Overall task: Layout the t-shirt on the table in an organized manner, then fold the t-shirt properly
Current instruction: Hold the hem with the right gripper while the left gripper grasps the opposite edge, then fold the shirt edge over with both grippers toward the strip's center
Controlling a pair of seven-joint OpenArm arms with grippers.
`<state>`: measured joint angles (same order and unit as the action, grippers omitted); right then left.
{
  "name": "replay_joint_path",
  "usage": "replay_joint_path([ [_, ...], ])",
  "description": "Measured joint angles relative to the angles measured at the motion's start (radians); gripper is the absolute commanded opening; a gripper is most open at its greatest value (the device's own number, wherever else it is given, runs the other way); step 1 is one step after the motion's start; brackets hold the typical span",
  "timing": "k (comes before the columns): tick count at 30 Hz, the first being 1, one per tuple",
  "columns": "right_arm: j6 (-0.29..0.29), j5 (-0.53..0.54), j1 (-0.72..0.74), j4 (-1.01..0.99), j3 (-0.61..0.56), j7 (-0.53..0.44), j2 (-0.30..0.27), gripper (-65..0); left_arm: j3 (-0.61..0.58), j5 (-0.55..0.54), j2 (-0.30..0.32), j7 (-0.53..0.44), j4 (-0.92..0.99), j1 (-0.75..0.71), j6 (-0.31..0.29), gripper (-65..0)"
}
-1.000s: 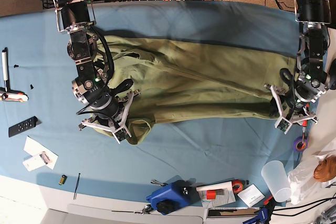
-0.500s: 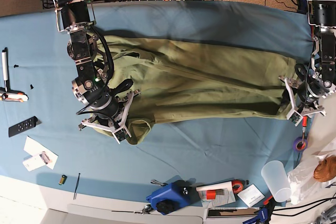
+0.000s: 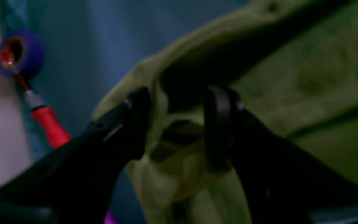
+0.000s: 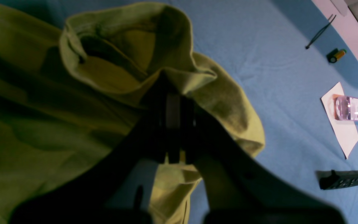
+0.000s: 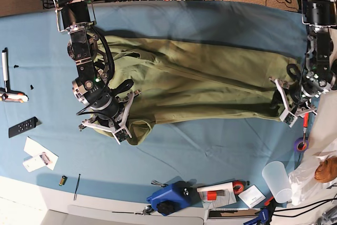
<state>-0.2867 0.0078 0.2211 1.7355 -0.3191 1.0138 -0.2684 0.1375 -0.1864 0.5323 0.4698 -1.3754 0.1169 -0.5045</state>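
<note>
Right gripper (image 4: 174,124) is pinched tight on the t-shirt (image 5: 200,82) near its bunched sleeve end. Left gripper (image 3: 176,124) at the shirt's opposite end has its jaws apart, cloth bunched between them on the table (image 5: 210,146).

dim blurry wrist views, bright base

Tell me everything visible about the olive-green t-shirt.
The t-shirt is plain olive-green, soft-looking cloth, creased and partly doubled over, stretched sideways across the blue-covered table. One end bunches into a folded, hemmed opening where the right hand is shut on a pinch of fabric. At the opposite end, the left hand stands with fingers apart, a fold of hem between them. No print or tag shows.
</note>
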Motion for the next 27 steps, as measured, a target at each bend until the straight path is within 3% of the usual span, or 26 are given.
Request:
replay_joint_path([
  [3, 0.0, 0.0, 0.0, 0.0, 0.0, 0.001, 0.0, -65.0, 0.0, 0.034, 0.006, 0.032, 0.001, 0.026, 0.051, -50.6],
  [6, 0.0, 0.0, 0.0, 0.0, 0.0, 0.004, 0.0, -65.0, 0.001, 0.035, 0.008, 0.072, 0.0, 0.05, 0.056, -65.0],
  [10, 0.0, 0.0, 0.0, 0.0, 0.0, 0.004, 0.0, -65.0, 0.001, 0.031, 0.005, 0.08, 0.0, 0.049, 0.026, -65.0],
  [19, 0.0, -0.001, 0.0, 0.0, 0.0, 0.004, 0.0, -65.0, 0.001, 0.026, 0.014, 0.084, 0.0, 0.125, 0.053, -65.0],
  [22, 0.0, -0.001, 0.0, 0.0, 0.0, 0.003, 0.0, -65.0, 0.001, 0.014, 0.017, 0.192, -0.001, 0.142, 0.053, -65.0],
  [27, 0.0, 0.0, 0.0, 0.0, 0.0, 0.004, 0.0, -65.0, 0.001, -0.119, 0.016, 0.457, -0.058, 0.141, 0.056, -65.0],
])
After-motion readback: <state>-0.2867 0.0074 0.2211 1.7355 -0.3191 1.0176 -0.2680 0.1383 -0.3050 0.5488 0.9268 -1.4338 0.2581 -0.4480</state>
